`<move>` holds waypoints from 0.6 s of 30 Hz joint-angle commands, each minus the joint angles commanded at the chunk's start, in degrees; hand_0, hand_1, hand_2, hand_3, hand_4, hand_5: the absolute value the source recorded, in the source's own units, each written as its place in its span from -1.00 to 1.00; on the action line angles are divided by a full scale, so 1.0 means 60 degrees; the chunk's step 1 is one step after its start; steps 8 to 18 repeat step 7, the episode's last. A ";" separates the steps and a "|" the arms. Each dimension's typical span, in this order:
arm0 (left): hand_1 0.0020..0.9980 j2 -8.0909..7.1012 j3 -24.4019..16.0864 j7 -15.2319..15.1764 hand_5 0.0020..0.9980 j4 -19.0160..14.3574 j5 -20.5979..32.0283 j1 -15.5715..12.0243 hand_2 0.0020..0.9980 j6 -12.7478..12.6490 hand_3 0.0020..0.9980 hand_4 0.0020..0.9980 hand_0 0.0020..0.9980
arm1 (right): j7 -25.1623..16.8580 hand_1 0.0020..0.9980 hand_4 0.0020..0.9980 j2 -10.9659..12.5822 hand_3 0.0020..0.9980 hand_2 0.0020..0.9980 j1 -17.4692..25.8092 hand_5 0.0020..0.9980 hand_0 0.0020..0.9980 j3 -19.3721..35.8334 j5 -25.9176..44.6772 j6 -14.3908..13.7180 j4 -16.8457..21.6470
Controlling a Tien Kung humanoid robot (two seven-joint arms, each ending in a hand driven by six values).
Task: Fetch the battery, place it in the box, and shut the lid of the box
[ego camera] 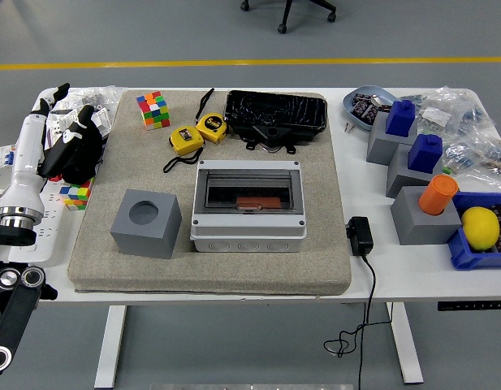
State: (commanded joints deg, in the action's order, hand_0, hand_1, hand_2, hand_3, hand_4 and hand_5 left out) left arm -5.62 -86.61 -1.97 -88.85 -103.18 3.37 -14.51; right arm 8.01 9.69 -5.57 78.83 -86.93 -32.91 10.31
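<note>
The grey box (248,213) stands in the middle of the beige mat (209,268). Its dark see-through lid (248,188) lies down over the top. A flat orange-brown object (254,203), apparently the battery, shows inside through the lid. My left hand (70,138) is at the table's left edge, well left of the box, over a small colour cube (75,195). Its black fingers (89,119) are spread and hold nothing. My right arm is out of view.
A grey block with a round hole (146,223) stands left of the box. Two yellow tape measures (197,132), a colour cube (153,109) and a black tray (276,114) lie behind. A black charger (360,236), grey blocks, an orange cylinder (438,194) and a lemon (480,227) are at the right.
</note>
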 joint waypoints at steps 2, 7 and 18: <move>0.98 0.0008 0.0016 -0.0001 0.96 0.0000 0.0005 0.0002 0.91 -0.0001 0.82 1.00 1.00 | -0.0765 -0.85 0.60 0.0074 -0.78 -0.70 0.0041 0.09 -0.85 -0.0647 0.0807 0.0334 0.0000; 0.98 0.0032 0.0112 -0.0012 0.96 0.0018 0.0033 -0.0008 0.91 -0.0004 0.82 1.00 1.00 | -0.2266 -0.85 0.60 0.0111 -0.78 -0.70 -0.0044 0.09 -0.85 -0.2046 0.2731 0.0392 0.0000; 0.98 0.0032 0.0112 -0.0012 0.96 0.0018 0.0033 -0.0008 0.91 -0.0004 0.82 1.00 1.00 | -0.2266 -0.85 0.60 0.0111 -0.78 -0.70 -0.0044 0.09 -0.85 -0.2046 0.2731 0.0392 0.0000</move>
